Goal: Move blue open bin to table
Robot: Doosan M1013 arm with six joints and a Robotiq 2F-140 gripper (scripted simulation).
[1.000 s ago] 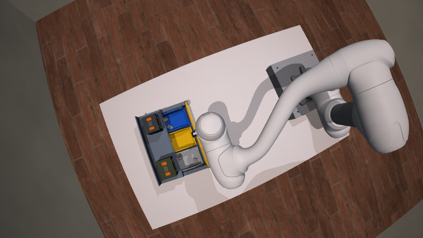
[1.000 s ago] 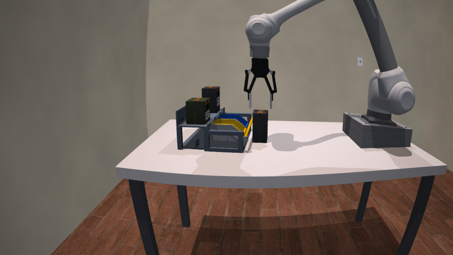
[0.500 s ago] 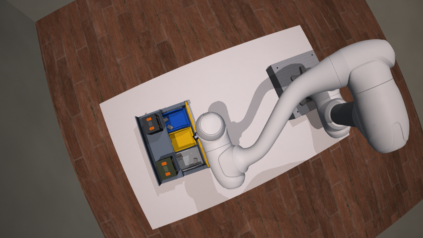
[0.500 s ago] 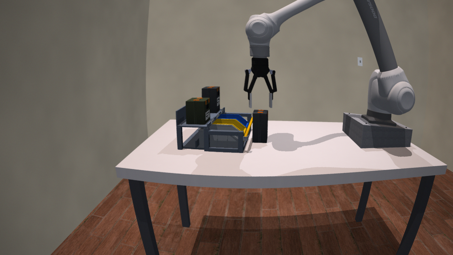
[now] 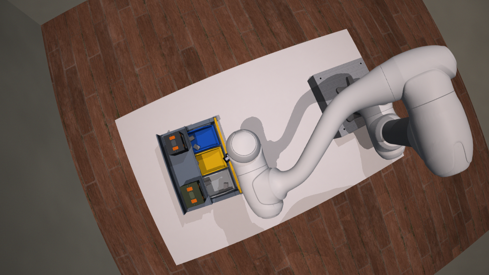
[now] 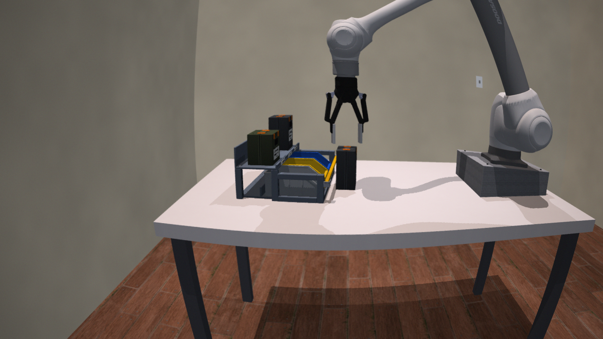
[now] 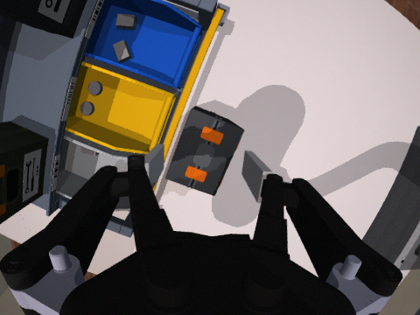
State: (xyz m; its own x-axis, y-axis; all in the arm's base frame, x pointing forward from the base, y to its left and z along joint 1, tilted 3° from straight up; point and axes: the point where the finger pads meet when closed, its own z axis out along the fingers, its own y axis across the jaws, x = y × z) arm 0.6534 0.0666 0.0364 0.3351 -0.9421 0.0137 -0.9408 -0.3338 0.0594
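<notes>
Worktop [image 5: 266, 85] [image 6: 379, 219] [image 7: 341, 57]: white, with every item below carried on it. My arm [image 5: 362, 88] [image 6: 499, 54] reaches across from a grey base block [image 6: 501, 181] [image 7: 394, 227] towards the shelf unit [image 5: 186, 170] [image 6: 239, 183] [image 7: 31, 87], which has a yellow rail [image 5: 222, 138] [image 6: 330, 168] [image 7: 199, 66] along its front. On its upper board I record two upright cases: a black case [image 5: 175, 143] [image 6: 281, 126] [image 7: 39, 17] and an olive case [image 5: 192, 194] [image 6: 262, 147] [image 7: 22, 162]. A second upright case, the orange-clasped case [image 6: 346, 168] [image 7: 206, 150], stands on the worktop just in front of the rail, near the yellow and grey bins. Blue bin [image 5: 206, 138] [image 6: 309, 156] [image 7: 153, 48]: found on the shelf, at one end of the row and not yet removed. Beside it sits the yellow bin [image 5: 213, 162] [image 6: 301, 165] [image 7: 131, 114], then the grey bin [image 5: 218, 183] [image 7: 83, 162]. My fingers [image 6: 333, 133]: parted, grasping nothing, pointing down above the orange-clasped case and apart from it. Smallest items: two grey blocks [image 5: 196, 147] [image 7: 122, 50] inside the blue bin, two round grey pieces [image 7: 94, 87] inside the yellow

gripper [image 5: 226, 157] [image 6: 346, 134] [image 7: 204, 159] has turned slightly
</notes>
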